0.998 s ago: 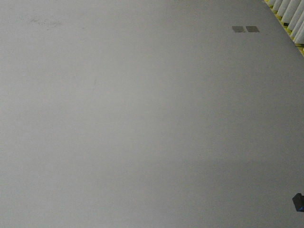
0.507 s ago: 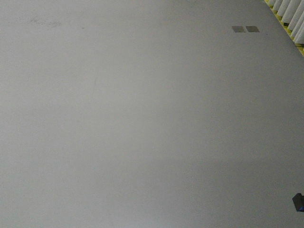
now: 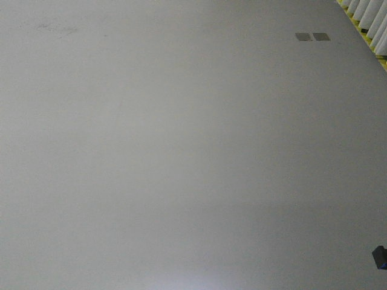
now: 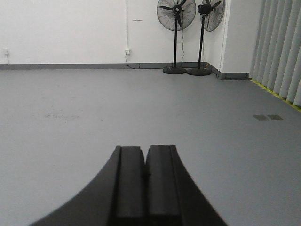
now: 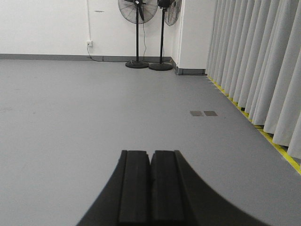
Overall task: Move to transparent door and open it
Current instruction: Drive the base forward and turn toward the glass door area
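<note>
The transparent door is out of view in every frame. My left gripper (image 4: 145,149) is shut and empty, its black fingers pressed together and pointing out over bare grey floor (image 4: 94,122). My right gripper (image 5: 150,154) is also shut and empty over the same grey floor (image 5: 84,117). The front view shows mostly the grey floor (image 3: 181,151) seen from above.
Two black pedestal fans (image 4: 176,28) stand by the far white wall, also in the right wrist view (image 5: 137,28). Pale vertical curtains (image 5: 254,61) with a yellow floor line (image 5: 277,146) run along the right side. Two floor plates (image 3: 312,37) lie ahead at the right. A small dark part (image 3: 380,256) shows at the front view's lower right edge.
The floor marks in the front view have not shifted, so the base has not moved. Both grippers stay shut.
</note>
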`<state>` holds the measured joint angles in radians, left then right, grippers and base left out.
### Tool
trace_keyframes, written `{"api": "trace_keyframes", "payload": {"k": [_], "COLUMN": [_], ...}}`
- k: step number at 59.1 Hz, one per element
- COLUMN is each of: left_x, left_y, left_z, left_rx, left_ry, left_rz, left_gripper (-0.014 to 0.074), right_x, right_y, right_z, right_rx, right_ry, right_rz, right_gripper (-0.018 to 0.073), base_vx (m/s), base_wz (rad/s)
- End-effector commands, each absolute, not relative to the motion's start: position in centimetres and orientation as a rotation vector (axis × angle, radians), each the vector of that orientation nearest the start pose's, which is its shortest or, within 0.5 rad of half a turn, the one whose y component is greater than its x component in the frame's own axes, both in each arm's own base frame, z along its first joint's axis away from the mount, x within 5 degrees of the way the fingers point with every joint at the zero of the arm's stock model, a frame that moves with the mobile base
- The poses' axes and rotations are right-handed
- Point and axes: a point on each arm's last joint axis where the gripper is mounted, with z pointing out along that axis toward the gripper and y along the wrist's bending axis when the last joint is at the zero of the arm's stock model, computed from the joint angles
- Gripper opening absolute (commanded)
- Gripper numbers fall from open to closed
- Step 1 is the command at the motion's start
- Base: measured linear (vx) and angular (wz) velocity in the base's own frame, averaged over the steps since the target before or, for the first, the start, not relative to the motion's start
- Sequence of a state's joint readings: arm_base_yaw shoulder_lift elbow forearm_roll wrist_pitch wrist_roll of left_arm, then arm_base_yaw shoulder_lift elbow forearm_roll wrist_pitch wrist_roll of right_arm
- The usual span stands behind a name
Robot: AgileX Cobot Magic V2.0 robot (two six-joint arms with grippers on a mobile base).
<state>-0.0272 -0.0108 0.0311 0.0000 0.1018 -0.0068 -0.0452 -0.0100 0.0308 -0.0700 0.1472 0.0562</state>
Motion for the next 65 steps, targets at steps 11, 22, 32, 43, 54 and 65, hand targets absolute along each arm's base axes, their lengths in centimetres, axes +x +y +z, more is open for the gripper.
{"api": "trace_keyframes", "payload": {"k": [11, 22, 32, 43, 54, 65], "left_x": [5.62, 5.62, 5.62, 5.62, 5.62, 5.62], "left_y": [-0.19, -0.19, -0.19, -0.19, -0.19, -0.19], "left_z": [19.8, 19.8, 19.8, 19.8, 19.8, 19.8], "left_rx": [0.009, 0.009, 0.009, 0.009, 0.009, 0.009], "left_ry": [1.521, 1.521, 1.521, 1.521, 1.521, 1.521], "left_rz": [-0.044, -0.044, -0.044, -0.044, -0.044, -0.044], "left_gripper": [-0.0006, -0.0006, -0.0006, -0.0006, -0.0006, -0.0006], "right_x": [5.59, 5.59, 5.59, 5.59, 5.59, 5.59], "right_y": [-0.33, -0.33, -0.33, -0.33, -0.33, -0.33], "right_z": [19.67, 19.67, 19.67, 19.67, 19.67, 19.67], "right_rx": [0.019, 0.019, 0.019, 0.019, 0.019, 0.019], "right_ry": [1.563, 1.563, 1.563, 1.563, 1.563, 1.563], "right_rz": [-0.067, -0.067, -0.067, -0.067, -0.067, -0.067], "right_gripper": [-0.0006, -0.0006, -0.0006, -0.0006, -0.0006, -0.0006], "base_vx": [0.03, 0.06, 0.08, 0.09, 0.12, 0.16], "base_wz": [-0.04, -0.06, -0.01, 0.12, 0.14, 0.09]}}
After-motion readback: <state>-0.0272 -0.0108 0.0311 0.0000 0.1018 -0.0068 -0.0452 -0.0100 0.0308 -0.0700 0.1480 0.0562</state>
